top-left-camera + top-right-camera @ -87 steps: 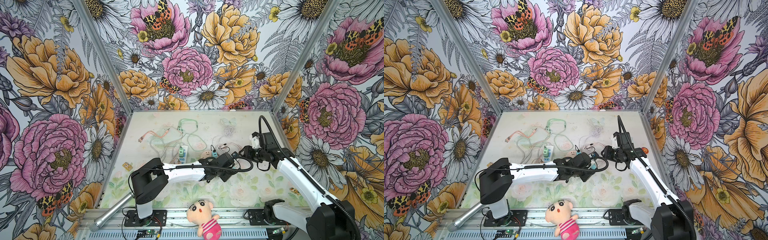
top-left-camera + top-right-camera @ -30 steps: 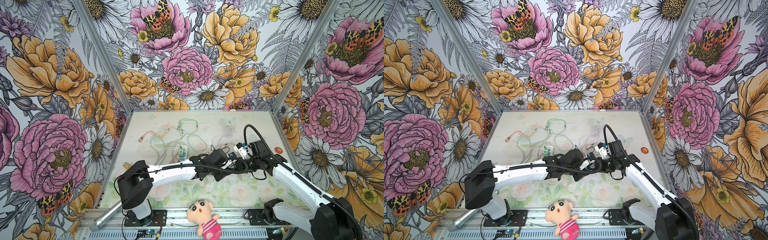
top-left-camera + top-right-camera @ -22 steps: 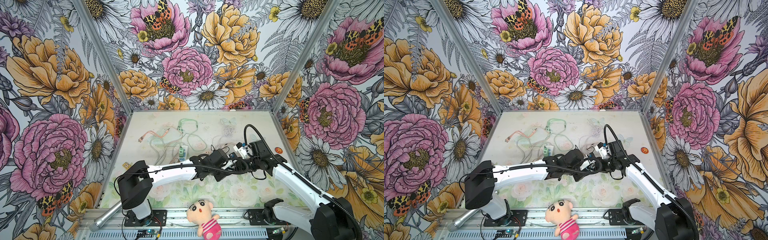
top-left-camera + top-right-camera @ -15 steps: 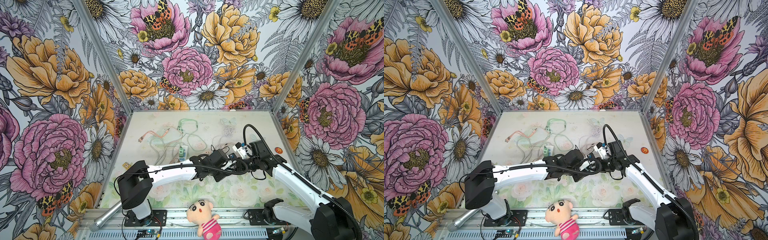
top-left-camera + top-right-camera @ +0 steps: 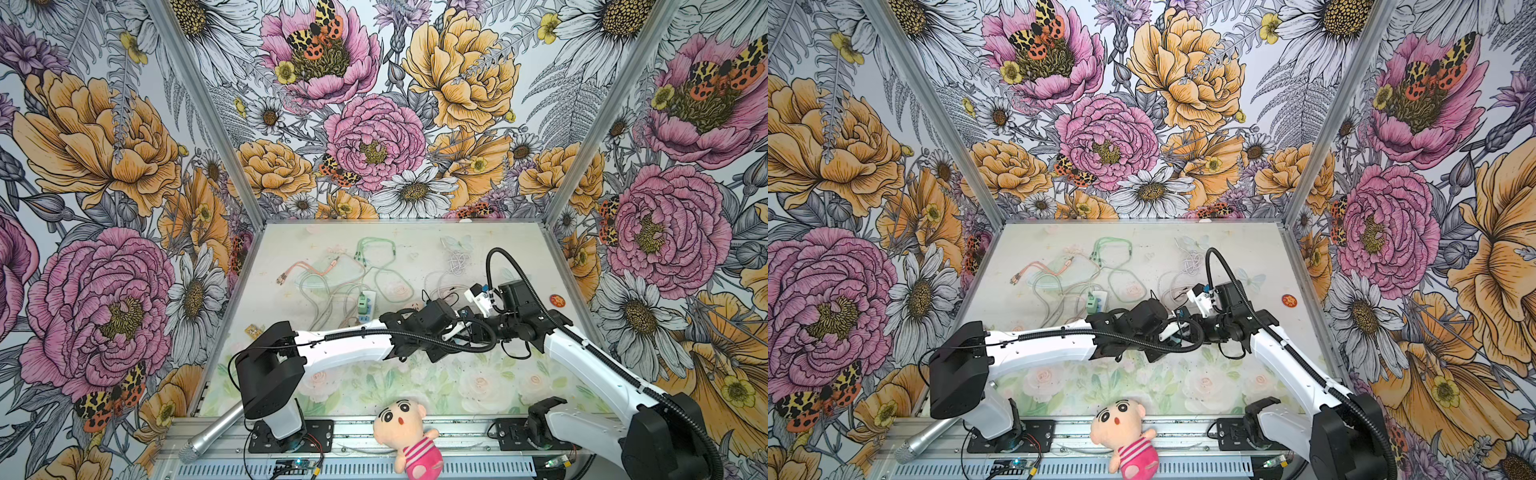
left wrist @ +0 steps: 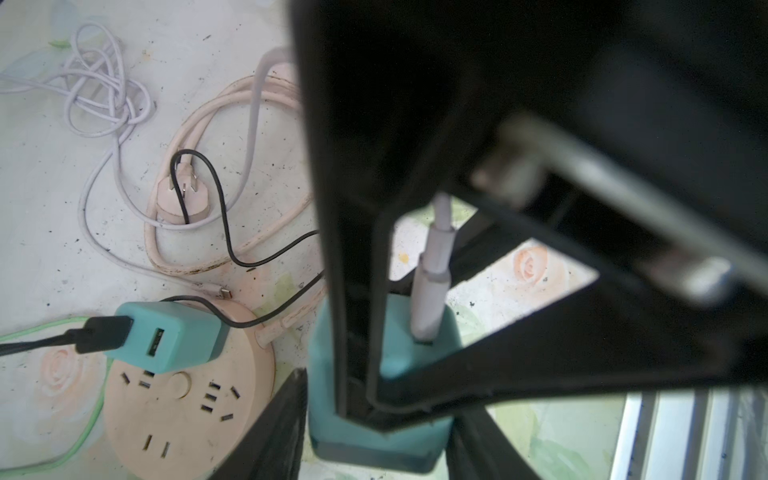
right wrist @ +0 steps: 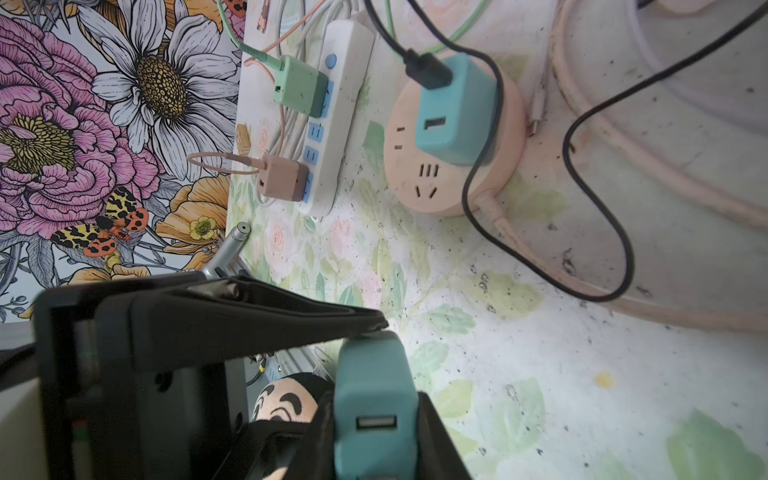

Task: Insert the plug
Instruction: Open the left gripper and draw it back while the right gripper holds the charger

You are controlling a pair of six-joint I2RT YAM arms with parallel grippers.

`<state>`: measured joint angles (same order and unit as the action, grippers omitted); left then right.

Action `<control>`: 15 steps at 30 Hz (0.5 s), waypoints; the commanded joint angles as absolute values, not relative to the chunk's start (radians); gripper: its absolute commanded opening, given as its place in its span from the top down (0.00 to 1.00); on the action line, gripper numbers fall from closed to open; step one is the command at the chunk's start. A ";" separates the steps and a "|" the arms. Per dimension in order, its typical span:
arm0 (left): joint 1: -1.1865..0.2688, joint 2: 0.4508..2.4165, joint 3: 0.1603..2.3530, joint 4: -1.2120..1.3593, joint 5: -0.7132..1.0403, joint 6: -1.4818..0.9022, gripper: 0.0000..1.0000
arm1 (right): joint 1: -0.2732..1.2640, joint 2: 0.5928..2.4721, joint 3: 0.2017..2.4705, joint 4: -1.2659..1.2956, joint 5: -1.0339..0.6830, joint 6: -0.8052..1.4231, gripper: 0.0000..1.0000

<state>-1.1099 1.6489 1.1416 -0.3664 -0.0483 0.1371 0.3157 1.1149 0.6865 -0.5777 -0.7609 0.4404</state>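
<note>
White plug (image 6: pixel 432 286) in teal charger (image 7: pixel 374 386); charger between right fingers (image 7: pixel 441 451)

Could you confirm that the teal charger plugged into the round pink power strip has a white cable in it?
Not quite: the cable in the teal charger plugged into the round pink power strip is black, not white, as the right wrist view shows.
</note>
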 commanded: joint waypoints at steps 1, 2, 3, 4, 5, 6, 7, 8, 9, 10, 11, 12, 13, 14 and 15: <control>-1.086 1.601 1.173 -0.301 -0.100 0.144 0.39 | 0.332 1.100 0.682 -0.600 -0.715 0.477 1.00; -1.082 1.591 1.163 -0.299 -0.104 0.133 0.38 | 0.333 1.094 0.688 -0.601 -0.691 0.481 1.00; -1.079 1.577 1.151 -0.296 -0.110 0.119 0.37 | 0.332 1.087 0.695 -0.601 -0.665 0.484 1.00; -1.077 1.558 1.139 -0.295 -0.118 0.106 0.36 | 0.331 1.083 0.706 -0.600 -0.646 0.487 1.00; -1.077 1.541 1.124 -0.295 -0.125 0.093 0.36 | 0.330 1.081 0.717 -0.602 -0.634 0.491 1.00; -1.074 1.517 1.104 -0.291 -0.134 0.078 0.35 | 0.330 1.080 0.730 -0.603 -0.619 0.497 1.00; -1.069 1.493 1.084 -0.287 -0.142 0.058 0.35 | 0.326 1.080 0.743 -0.604 -0.606 0.501 1.00; -1.061 1.474 1.068 -0.284 -0.155 0.035 0.34 | 0.324 1.080 0.757 -0.607 -0.597 0.506 1.00; -1.049 1.453 1.051 -0.286 -0.177 0.004 0.34 | 0.319 1.081 0.772 -0.611 -0.585 0.511 1.00; -1.031 1.432 1.036 -0.290 -0.178 -0.026 0.34 | 0.316 1.079 0.787 -0.618 -0.568 0.515 1.00; -1.011 1.414 1.021 -0.290 -0.173 -0.050 0.34 | 0.313 1.078 0.804 -0.628 -0.544 0.517 1.00; -0.986 1.397 1.007 -0.290 -0.175 -0.083 0.36 | 0.313 1.075 0.824 -0.642 -0.512 0.518 1.00; -0.959 1.385 0.996 -0.290 -0.172 -0.119 0.39 | 0.311 1.072 0.841 -0.652 -0.486 0.518 1.00; -0.932 1.378 0.989 -0.290 -0.166 -0.147 0.44 | 0.309 1.068 0.851 -0.653 -0.468 0.520 1.00; -0.902 1.377 0.983 -0.290 -0.158 -0.176 0.51 | 0.308 1.065 0.867 -0.656 -0.449 0.525 1.00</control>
